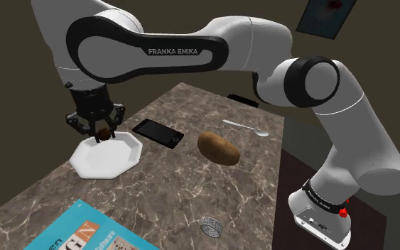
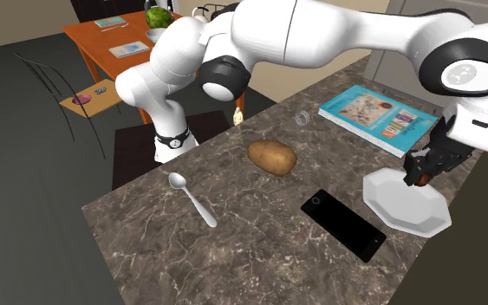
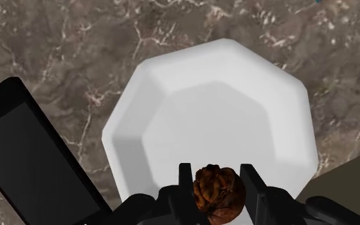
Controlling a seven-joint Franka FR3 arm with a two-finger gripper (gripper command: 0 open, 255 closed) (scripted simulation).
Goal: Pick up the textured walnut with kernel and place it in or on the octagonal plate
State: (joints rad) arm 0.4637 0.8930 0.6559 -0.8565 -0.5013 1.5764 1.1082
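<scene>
Wrist view: gripper (image 3: 216,172) clamped on brown walnut (image 3: 219,192), held over the edge of white octagonal plate (image 3: 236,96). Shoulder view: black phone (image 1: 158,132) just beside plate at 2 o'clock, potato (image 1: 218,147) farther out at 3 o'clock.

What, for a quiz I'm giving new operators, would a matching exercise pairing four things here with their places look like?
Things:
1 walnut
2 smartphone
3 potato
4 spoon

Places:
A lying between the smartphone and the spoon
B clasped in the end effector above the octagonal plate
C on the potato's side away from the octagonal plate
D flat beside the octagonal plate

Pairs: 1-B, 2-D, 3-A, 4-C
</scene>
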